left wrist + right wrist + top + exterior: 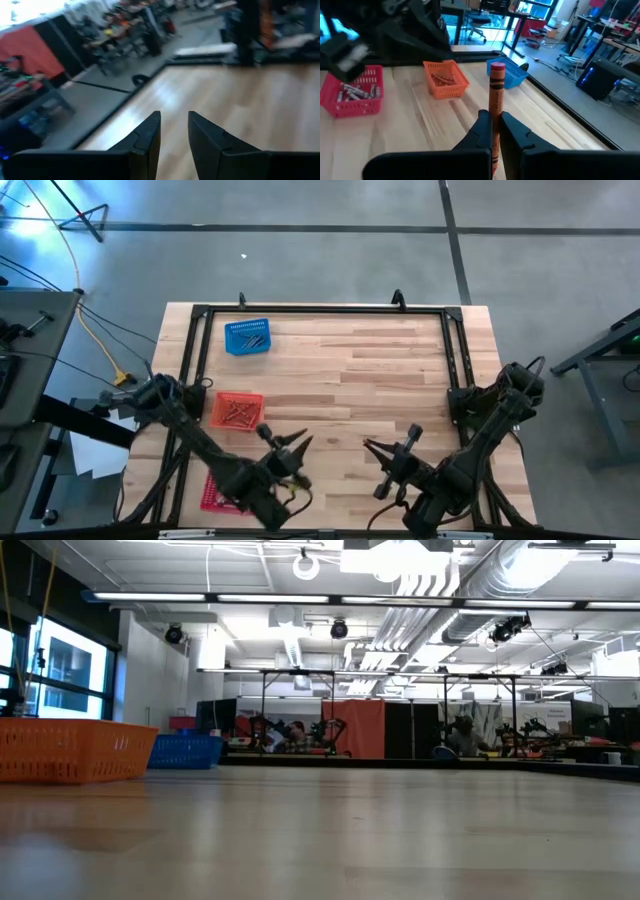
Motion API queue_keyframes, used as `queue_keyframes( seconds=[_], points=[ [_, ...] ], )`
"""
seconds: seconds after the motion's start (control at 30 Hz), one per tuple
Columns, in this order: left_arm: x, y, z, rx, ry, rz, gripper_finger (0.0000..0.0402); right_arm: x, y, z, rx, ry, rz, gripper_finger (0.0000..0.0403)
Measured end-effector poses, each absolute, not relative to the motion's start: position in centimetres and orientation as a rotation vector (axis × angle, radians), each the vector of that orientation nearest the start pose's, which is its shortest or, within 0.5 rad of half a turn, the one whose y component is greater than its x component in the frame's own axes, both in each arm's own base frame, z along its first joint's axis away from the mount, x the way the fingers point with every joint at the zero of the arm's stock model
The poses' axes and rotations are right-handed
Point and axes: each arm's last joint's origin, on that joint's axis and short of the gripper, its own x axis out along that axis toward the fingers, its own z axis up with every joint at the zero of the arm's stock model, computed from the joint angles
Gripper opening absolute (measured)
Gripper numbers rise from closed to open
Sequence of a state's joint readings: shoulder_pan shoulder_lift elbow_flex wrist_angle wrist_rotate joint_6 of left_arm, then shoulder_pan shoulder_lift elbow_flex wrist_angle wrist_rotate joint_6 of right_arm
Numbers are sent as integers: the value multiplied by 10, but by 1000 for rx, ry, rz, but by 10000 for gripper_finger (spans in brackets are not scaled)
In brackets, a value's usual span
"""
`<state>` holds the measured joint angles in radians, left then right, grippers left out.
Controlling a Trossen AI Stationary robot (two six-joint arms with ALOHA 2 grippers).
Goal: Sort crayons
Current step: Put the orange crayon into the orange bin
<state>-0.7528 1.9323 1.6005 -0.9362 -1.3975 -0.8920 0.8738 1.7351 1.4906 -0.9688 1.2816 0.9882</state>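
Note:
In the right wrist view an orange crayon (496,85) stands upright between the fingers of my right gripper (493,116), which is shut on it above the table's near middle (372,446). My left gripper (174,120) hovers open beside it (298,444) with nothing between its fingers. Three mesh baskets stand at the table's left, and each has crayons lying on its floor: a red one (352,92), an orange one (445,78) and a blue one (512,72). The low view shows neither gripper. My right gripper pinches the orange crayon's lower half (495,131) between its two fingers. The fingers come nearly level from the table's right, pointing toward the baskets, and lie across the crayon. The crayon stands upright, with its upper end (497,66) above the fingertips, lifted clear of the table.
A black frame (320,309) runs around the wooden table top. The blue basket (247,337) is at the far left and the orange one (237,410) nearer. The red one (212,492) is at the near edge, partly under my left arm. Bare wood lies right of the baskets.

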Motion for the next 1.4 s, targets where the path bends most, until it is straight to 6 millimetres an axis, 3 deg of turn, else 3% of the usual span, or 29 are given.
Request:
queue_keyframes(
  seconds=[0.27,0.5,0.83,1.2,1.4],
  points=[
    [337,-221,264,336,331,767,96,241,244,292,-146,333,-554,1],
    [362,-221,271,351,456,491,110,238,245,291,-168,347,-544,0],
    [375,-227,288,572,387,387,104,235,244,288,-180,407,-521,0],
    [384,-223,300,474,285,409,98,233,246,288,-193,414,-513,5],
    [385,-226,300,422,273,294,108,233,246,288,-194,410,-515,6]
  ],
)
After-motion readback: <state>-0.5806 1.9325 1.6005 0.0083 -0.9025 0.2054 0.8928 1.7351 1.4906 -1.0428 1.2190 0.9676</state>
